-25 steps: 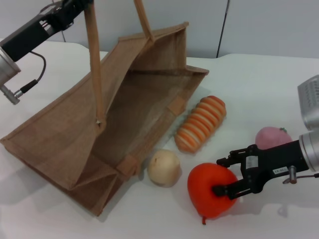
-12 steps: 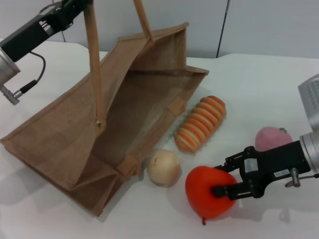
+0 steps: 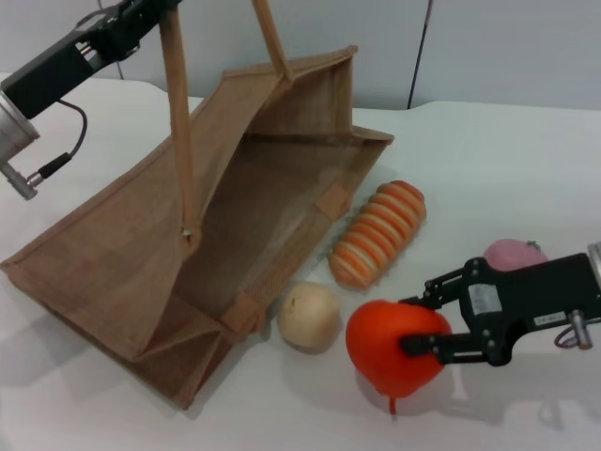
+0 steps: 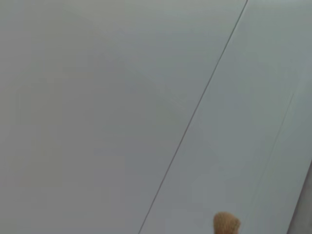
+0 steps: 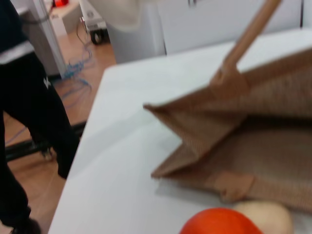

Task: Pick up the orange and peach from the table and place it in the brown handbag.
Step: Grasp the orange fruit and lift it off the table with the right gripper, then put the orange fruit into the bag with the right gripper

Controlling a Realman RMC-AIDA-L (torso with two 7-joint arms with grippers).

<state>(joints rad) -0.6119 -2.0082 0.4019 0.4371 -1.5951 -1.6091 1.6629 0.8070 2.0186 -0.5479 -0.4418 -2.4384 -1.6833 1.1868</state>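
Right gripper jaws clamp glossy teardrop orange; woven brown handbag gapes.

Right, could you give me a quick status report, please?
Right gripper shut on glossy red-orange fruit. Left gripper holds tan woven tote open by its strap. Pink peach waiting. Beige ball beside tote mouth.

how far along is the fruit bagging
Nothing is in the brown handbag yet. The left gripper holds a strap up, keeping the bag open. In hand: the right gripper is shut on the orange, near the table. Left: drop it in, then fetch the peach.
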